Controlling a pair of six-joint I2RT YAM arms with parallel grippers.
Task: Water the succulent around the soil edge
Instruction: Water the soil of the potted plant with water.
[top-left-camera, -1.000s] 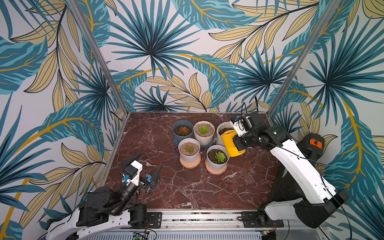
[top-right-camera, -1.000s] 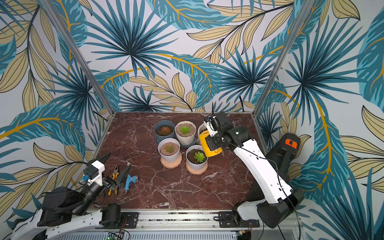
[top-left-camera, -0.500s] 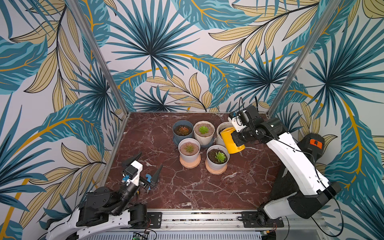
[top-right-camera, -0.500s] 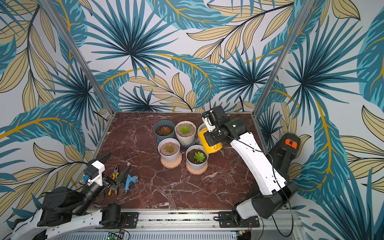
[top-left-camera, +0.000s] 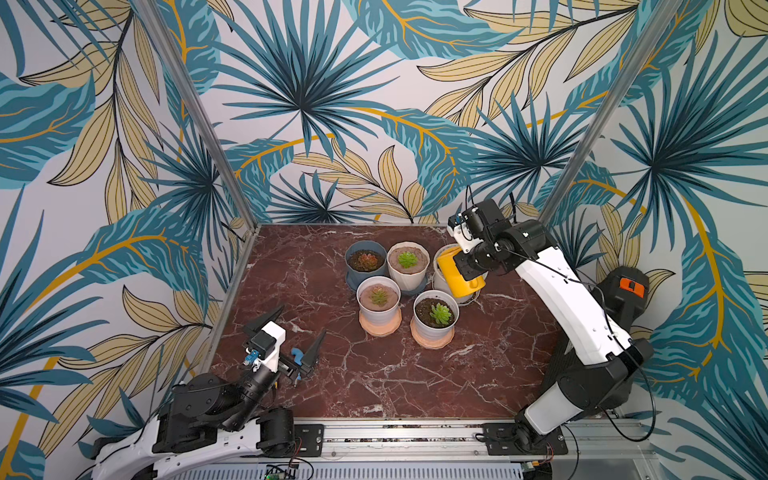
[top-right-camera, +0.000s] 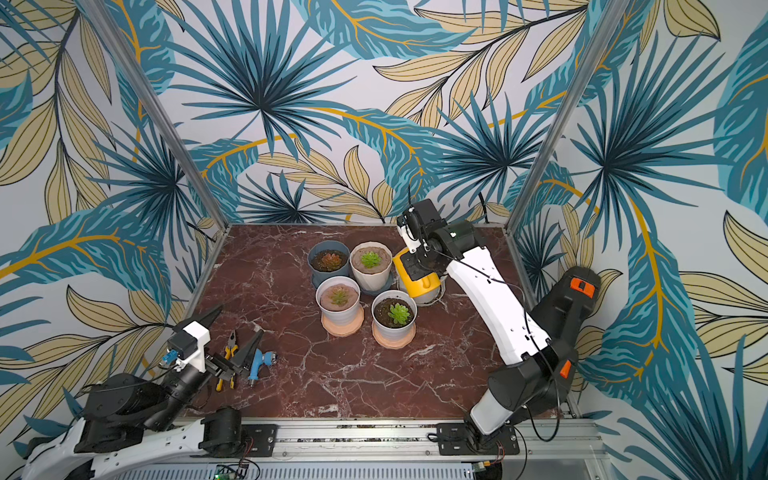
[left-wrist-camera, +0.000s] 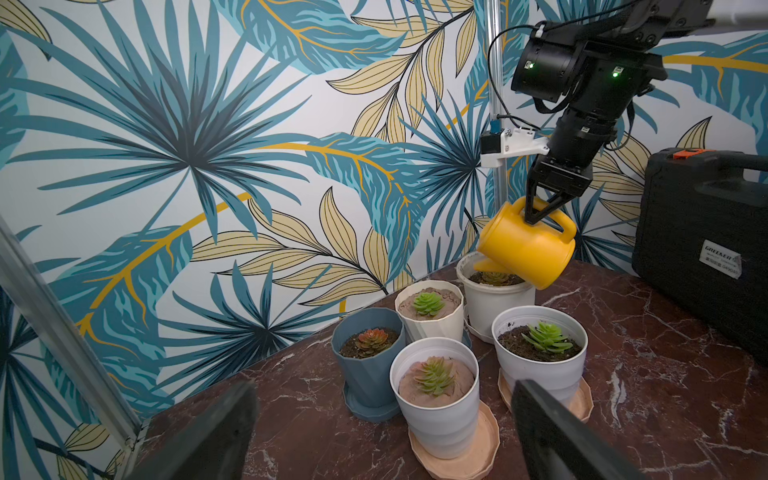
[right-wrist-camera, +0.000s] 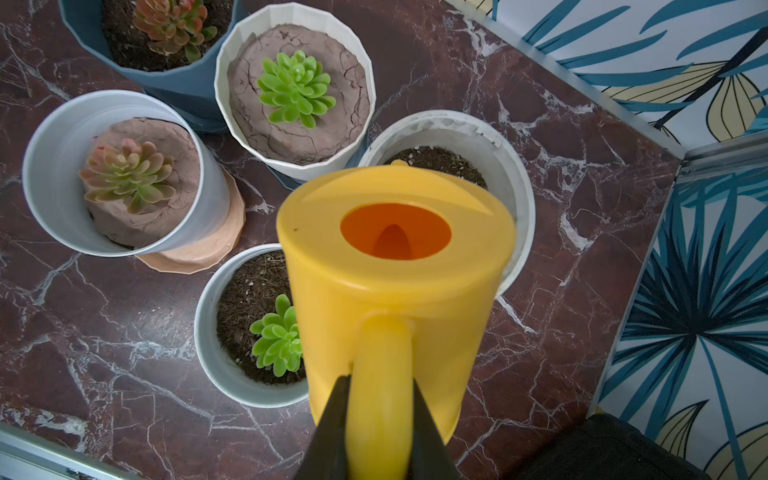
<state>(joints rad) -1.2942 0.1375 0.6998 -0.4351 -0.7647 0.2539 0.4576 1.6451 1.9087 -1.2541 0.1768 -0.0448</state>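
Succulent under treatment sits in dark soil in a plain white pot at the rear right of a five-pot cluster on the marble table, just beside the ribbed cream pot. Its rosette is partly hidden by the can. Yellow watering can is above this pot, tilted spout-down, with the spout tip over the soil close to the rim on the side facing the cream pot. Right gripper is clamped narrowly on the can's handle, a black finger on each side. Left gripper is spread fully wide and holds nothing. It is low over the front left of the table, near pliers and a blue-handled tool, well apart from the pots.
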